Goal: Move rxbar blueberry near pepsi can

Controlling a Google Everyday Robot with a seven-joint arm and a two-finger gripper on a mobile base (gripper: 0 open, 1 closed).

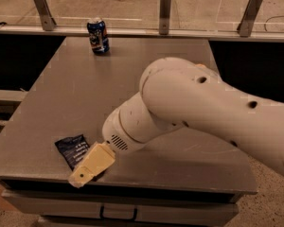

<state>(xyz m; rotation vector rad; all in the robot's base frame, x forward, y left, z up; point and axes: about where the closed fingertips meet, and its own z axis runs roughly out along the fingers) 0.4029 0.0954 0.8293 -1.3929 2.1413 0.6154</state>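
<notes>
The rxbar blueberry (72, 149) is a flat dark navy wrapper lying near the table's front left edge; its right end is hidden under my gripper. The pepsi can (98, 36) stands upright at the far left of the grey table (85, 93). My gripper (88, 167) is a tan piece at the end of the big white arm (189, 108). It sits over the bar's near right end, close to the table's front edge, far from the can.
A rail with metal posts (165, 11) runs behind the table's far edge. The table's front edge (132, 183) has a drawer handle (118, 215) below it. The white arm covers the table's right half.
</notes>
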